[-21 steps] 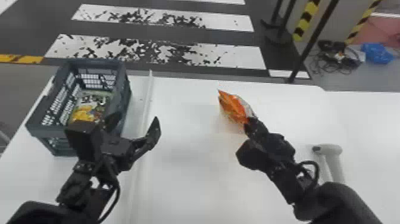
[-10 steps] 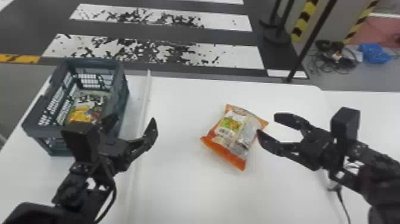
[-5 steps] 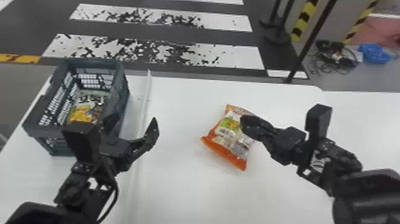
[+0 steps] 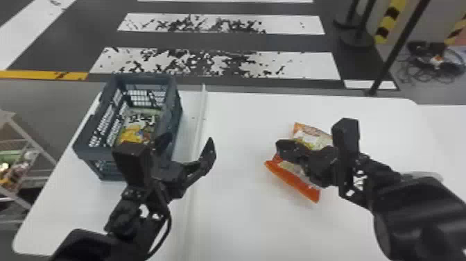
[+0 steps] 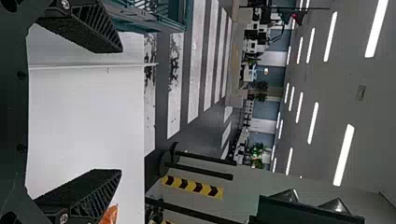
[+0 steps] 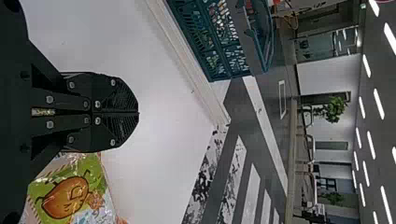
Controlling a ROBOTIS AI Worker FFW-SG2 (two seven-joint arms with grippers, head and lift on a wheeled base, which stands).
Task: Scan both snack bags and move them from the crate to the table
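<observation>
Orange packaging marks the snack bag on the tabletop below my clenched right claw; near my left claw, spread open, the crate holds another bag.

No words or numbers can be read. The orange-edged snack bag, well in from the far edge of the tabletop, bears a green printed label with a rounded orange cartoon figure (the picture is plain, the lettering isn't). The snack bag in the crate, by the tabletop's left edge, has yellow, white and dark print too small to read. Beyond the far edge, wordless signs: white crossing stripes on the floor and yellow-and-black warning bands.
</observation>
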